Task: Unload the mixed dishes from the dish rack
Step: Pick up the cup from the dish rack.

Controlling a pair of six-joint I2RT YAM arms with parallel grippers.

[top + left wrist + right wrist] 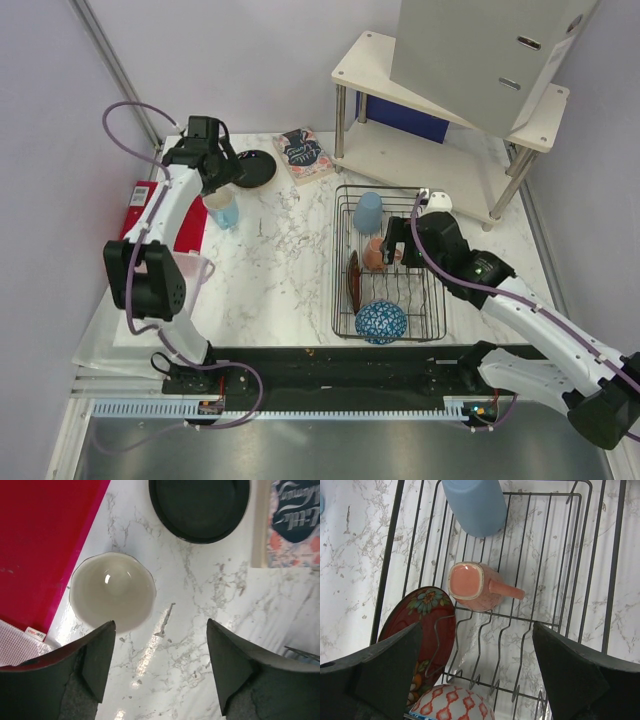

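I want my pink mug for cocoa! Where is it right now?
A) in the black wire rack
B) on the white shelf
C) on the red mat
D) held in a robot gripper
A: the pink mug sits upside down among the bars of the dish rack, with nothing gripping it.

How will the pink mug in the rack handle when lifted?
The pink mug looks rigid and glazed, so probably slippery and breakable. It rests base-up among the dish rack wires, so it may snag or tip. Its side handle may unbalance it.
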